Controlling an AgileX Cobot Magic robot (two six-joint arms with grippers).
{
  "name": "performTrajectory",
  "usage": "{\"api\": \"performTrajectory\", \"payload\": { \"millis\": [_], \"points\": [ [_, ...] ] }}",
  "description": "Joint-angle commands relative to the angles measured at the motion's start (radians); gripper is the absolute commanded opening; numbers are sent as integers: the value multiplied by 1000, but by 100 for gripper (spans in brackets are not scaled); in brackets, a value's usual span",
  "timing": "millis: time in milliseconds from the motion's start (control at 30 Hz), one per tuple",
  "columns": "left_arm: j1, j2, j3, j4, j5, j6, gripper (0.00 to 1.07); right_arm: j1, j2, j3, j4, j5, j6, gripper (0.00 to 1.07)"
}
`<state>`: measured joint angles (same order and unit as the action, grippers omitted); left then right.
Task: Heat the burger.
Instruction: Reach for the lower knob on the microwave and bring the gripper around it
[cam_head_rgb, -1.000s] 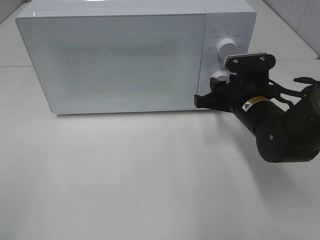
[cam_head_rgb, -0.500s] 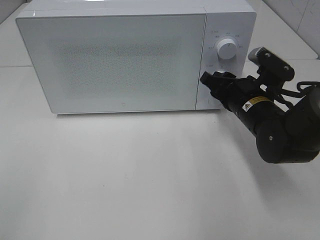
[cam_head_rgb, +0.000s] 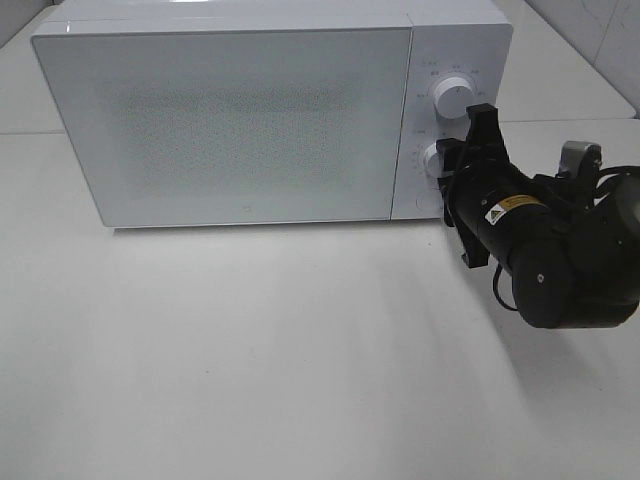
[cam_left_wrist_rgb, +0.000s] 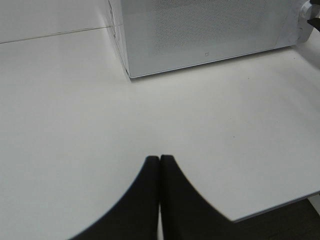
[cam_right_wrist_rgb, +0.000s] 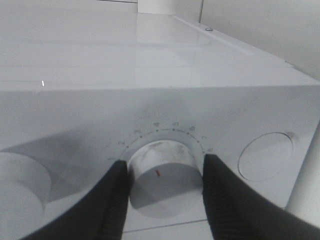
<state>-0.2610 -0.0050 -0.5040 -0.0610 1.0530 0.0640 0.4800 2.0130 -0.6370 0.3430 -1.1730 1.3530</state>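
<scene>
The burger is out of view; the white microwave (cam_head_rgb: 230, 120) stands with its door closed. My right gripper (cam_head_rgb: 441, 160) is shut on the lower knob (cam_head_rgb: 434, 157) of the control panel, the wrist rolled onto its side. Seen from the right wrist, its two black fingers (cam_right_wrist_rgb: 116, 195) press both sides of that knob (cam_right_wrist_rgb: 162, 185), which bears a small red mark. My left gripper (cam_left_wrist_rgb: 160, 161) hangs shut and empty over the bare table, in front of the microwave (cam_left_wrist_rgb: 200, 25). It does not show in the exterior view.
The upper knob (cam_head_rgb: 455, 97) sits just above my right gripper. A round button (cam_right_wrist_rgb: 265, 156) lies beside the held knob on the panel. The white table (cam_head_rgb: 250, 350) stretches in front of the microwave, its front edge (cam_left_wrist_rgb: 280, 200) near my left gripper.
My right wrist has rolled about a quarter turn or more while staying on the lower knob; its camera bracket swung from above the gripper to the right side.
</scene>
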Motion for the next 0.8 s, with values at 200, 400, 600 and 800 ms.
{"api": "performTrajectory", "payload": {
  "millis": [200,400,600,800],
  "points": [
    [3,-22,3,-9,-13,2,0,0,-10,-9,-16,-109,31,1],
    [3,-22,3,-9,-13,2,0,0,-10,-9,-16,-109,26,28],
    [3,-22,3,-9,-13,2,0,0,-10,-7,-9,-108,-35,64],
    [3,-22,3,-9,-13,2,0,0,-10,-7,-18,-73,-50,65]
  ]
}}
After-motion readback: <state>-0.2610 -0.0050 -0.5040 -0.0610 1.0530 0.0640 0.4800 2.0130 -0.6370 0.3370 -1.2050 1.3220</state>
